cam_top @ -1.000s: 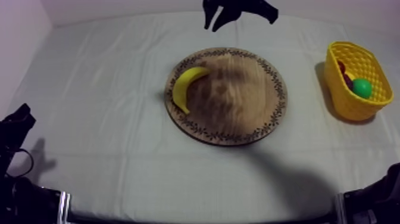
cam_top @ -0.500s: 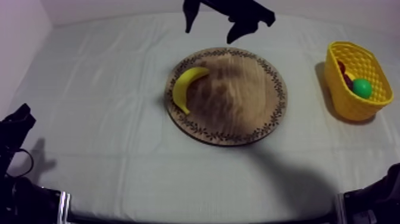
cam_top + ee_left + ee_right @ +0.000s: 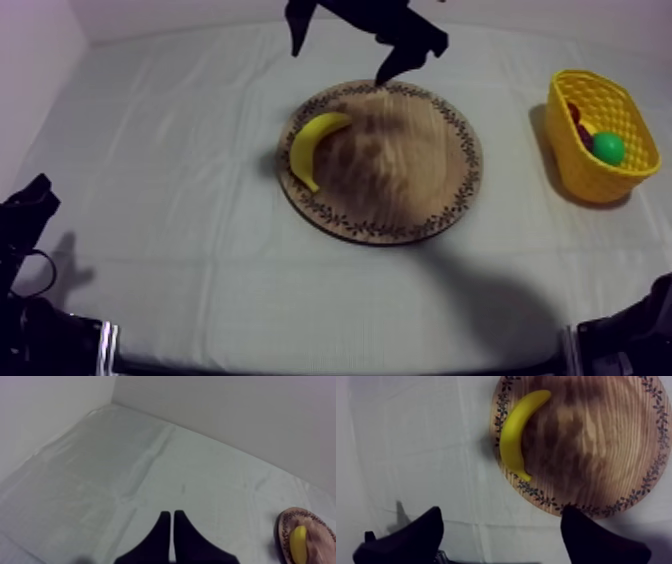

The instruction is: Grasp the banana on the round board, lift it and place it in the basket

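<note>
The right gripper (image 3: pixel 340 62), spread wide and empty, hovers over the far rim of the wooden board (image 3: pixel 420 160) (the banana (image 3: pixel 313 147) lies along its edge).

Likely a robotics lab, cloth-covered table (image 3: pixel 150 200), plain pale walls (image 3: pixel 225 416) close behind

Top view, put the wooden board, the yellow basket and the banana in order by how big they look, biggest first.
1. wooden board, by far the largest
2. yellow basket, clearly smaller than the board
3. banana, the smallest, slim and shorter than the basket
None sits much nearer the camera, so the order looks safe.
</note>
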Robot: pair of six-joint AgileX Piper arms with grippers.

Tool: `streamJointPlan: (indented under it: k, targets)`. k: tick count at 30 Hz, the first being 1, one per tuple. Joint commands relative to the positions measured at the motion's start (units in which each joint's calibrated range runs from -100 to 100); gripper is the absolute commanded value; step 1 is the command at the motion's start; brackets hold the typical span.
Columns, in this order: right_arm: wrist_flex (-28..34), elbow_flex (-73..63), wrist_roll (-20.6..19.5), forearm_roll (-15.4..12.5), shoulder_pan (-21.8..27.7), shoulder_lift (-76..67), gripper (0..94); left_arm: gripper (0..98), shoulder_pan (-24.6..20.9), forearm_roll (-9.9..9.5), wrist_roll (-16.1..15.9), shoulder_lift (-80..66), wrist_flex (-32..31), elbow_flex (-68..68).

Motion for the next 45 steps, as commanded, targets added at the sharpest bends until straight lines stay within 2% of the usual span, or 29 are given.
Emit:
streamJointPlan:
  k: [1, 19, 32, 45]
  targets:
    - [-0.2, -0.2, 0.0, -0.3, 0.0, 1.5, 77.1, 0.1, 0.0, -0.01, 0.0, 0.0, 0.0, 0.0]
    - [-6.7, -4.0, 0.9, -1.9, -1.1, 19.5, 78.4, 0.1, 0.0, -0.01, 0.0, 0.0, 0.0, 0.0]
    - [-7.8, -15.7, 0.1, -3.5, -0.1, 31.6, 78.4, 0.1, 0.0, -0.01, 0.0, 0.0, 0.0, 0.0]
    - [-7.9, -22.4, -0.2, -3.3, -0.1, 38.0, 73.5, 0.1, 0.0, -0.01, 0.0, 0.0, 0.0, 0.0]
